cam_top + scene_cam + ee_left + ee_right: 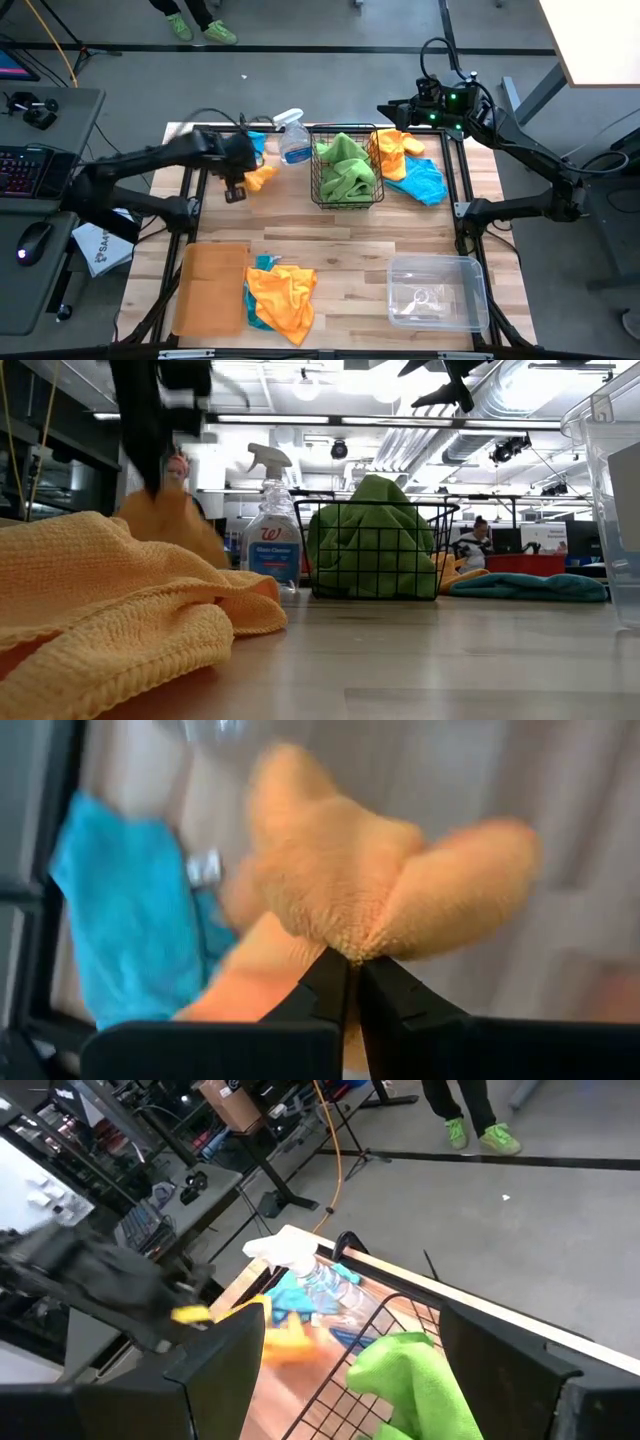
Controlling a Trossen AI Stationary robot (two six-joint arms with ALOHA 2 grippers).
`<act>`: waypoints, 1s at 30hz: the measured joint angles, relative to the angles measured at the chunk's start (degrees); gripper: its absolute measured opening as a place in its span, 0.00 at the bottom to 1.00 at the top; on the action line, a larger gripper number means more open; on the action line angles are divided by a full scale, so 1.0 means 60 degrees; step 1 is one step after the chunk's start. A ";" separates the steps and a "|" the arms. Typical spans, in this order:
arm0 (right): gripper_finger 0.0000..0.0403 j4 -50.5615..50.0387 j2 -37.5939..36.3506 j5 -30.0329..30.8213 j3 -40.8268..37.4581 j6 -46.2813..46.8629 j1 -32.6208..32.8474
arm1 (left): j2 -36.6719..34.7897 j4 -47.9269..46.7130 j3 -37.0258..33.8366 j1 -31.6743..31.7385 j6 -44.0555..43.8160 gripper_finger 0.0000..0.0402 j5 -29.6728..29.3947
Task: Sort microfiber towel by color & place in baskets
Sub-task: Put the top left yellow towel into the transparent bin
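My left gripper (245,178) is near the table's far-left part, shut on a bright orange towel (263,178). Beyond it a turquoise towel (258,141) lies flat at the far edge. The black wire basket (347,190) holds lime green towels (346,165). To its right an orange towel (396,148) and a turquoise towel (422,182) lie on the wood. More orange towels (283,295) are piled over a turquoise one (263,264) near the orange-brown tray (210,290). The clear bin (437,292) is near right. My right gripper (350,1380) is open, raised above the basket's far side. My left gripper pinches a bunched fold of the orange towel (350,948) between its two fingertips (330,982). In the low view the towel (172,525) hangs below the fingers. The near orange pile hides whether its lower end touches the table.
A clear spray bottle with a blue label (293,140) stands between the held towel and the basket's far-left corner. A keyboard and mouse sit on a desk to the left of the table. A person's green shoes (200,30) show on the floor beyond the far edge.
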 joint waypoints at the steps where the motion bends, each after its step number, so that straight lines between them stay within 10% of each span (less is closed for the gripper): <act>1: 0.73 0.0050 0.0000 -0.0055 0.0002 0.0102 0.0000 | -0.0215 -0.0200 0.0401 -0.0092 -0.0108 0.00 0.0170; 9: 0.73 0.1434 0.0000 -0.1228 0.0000 0.0539 0.0091 | -0.0812 -0.0457 0.3335 -0.1582 -0.0793 0.00 0.0833; 20: 0.73 0.2082 -0.0004 -0.3502 0.0001 0.0142 0.2075 | 0.1224 0.2153 0.5100 -0.3814 -0.1222 0.00 -0.0984; 30: 0.73 0.0465 -0.0004 0.0521 0.0000 -0.3919 0.4955 | 0.3919 0.2272 0.7698 -0.4271 -0.2383 0.00 -0.1510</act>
